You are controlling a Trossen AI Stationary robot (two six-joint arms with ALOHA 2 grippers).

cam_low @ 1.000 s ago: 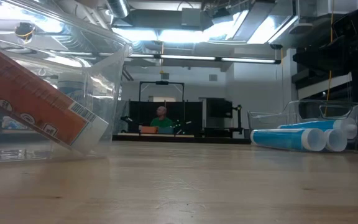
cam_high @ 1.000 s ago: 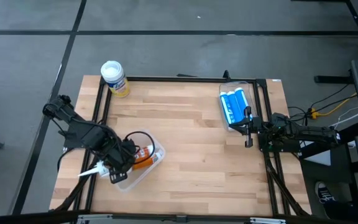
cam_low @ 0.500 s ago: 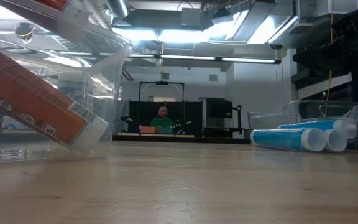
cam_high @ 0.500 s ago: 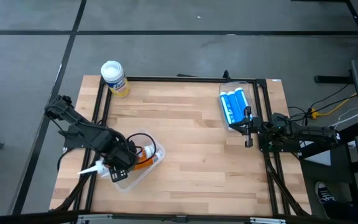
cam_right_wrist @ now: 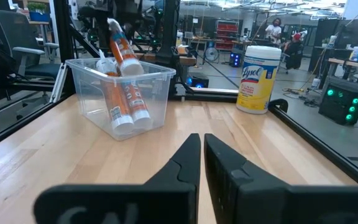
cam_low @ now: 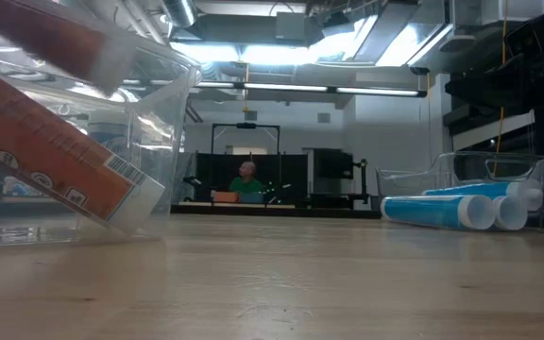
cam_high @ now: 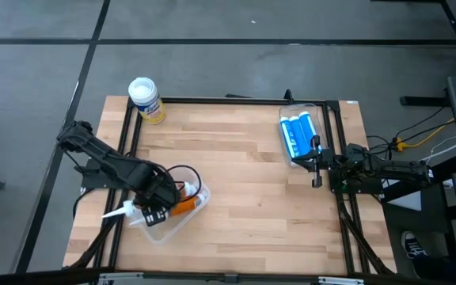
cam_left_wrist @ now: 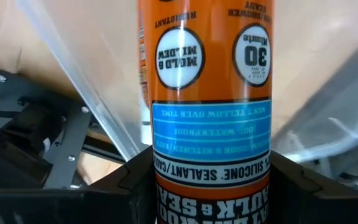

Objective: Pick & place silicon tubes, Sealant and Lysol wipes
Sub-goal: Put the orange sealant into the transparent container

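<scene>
My left gripper (cam_high: 153, 209) is shut on an orange sealant tube (cam_left_wrist: 207, 93) over a clear bin (cam_high: 179, 214) at the table's near left. The tube's white nozzle (cam_high: 114, 214) sticks out past the bin toward the table's left edge. More orange tubes (cam_right_wrist: 122, 102) stand slanted inside the bin. The yellow Lysol wipes canister (cam_high: 146, 100) stands upright at the far left corner. My right gripper (cam_high: 317, 166) is shut and empty at the right, beside a clear bin of blue tubes (cam_high: 298, 136). My left gripper pinches the orange tube's body (cam_left_wrist: 207, 177) between its two fingers (cam_left_wrist: 135, 183), which lie across the tube. The tube is tilted, nozzle end (cam_right_wrist: 112, 26) up and flat end (cam_low: 111, 57) down inside the bin's top, clear of the table.
The black frame rail (cam_high: 129, 134) runs along the table's left side and another (cam_high: 332, 134) along the right. Bare wood (cam_high: 244, 190) lies between the two bins. A person (cam_low: 246, 179) sits far behind the table.
My left gripper has gone down a little, over the bin, and carried the orange tube with it. The tube's flat end has come down into the top of the bin. My right arm has kept still.
</scene>
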